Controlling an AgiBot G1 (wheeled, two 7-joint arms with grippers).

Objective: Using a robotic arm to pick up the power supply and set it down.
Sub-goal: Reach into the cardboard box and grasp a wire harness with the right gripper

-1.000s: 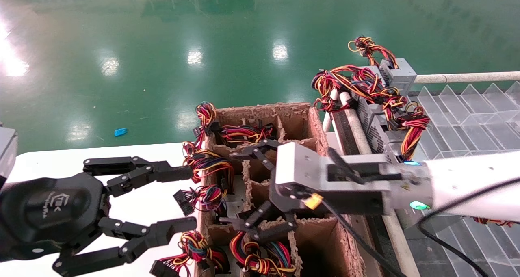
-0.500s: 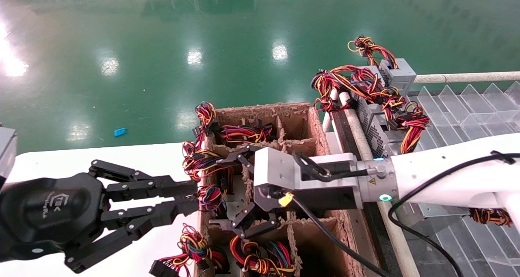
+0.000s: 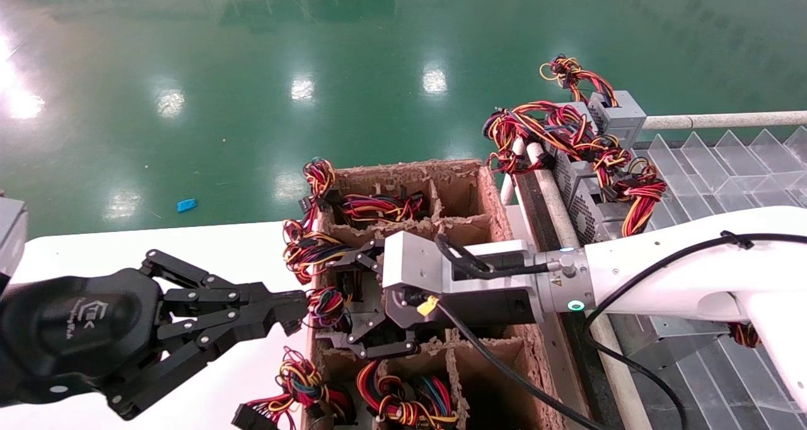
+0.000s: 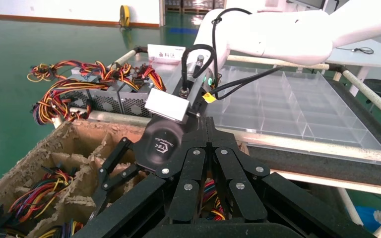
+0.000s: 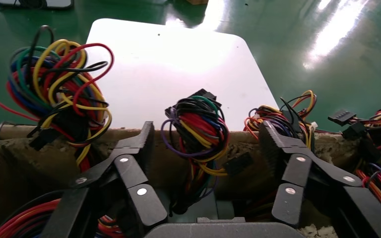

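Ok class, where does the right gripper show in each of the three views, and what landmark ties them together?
Head view: right gripper in the centre, open over the box.
Left wrist view: right gripper just beyond the shut left gripper.
Right wrist view: its own fingers open either side of a wire bundle.
Shared landmark: the box.

The power supply (image 3: 359, 319) sits mostly hidden in the cardboard box (image 3: 492, 203), behind the right gripper (image 3: 353, 301) and its wire bundle (image 5: 198, 134). The picture's lower edge cuts off the box's near compartments.
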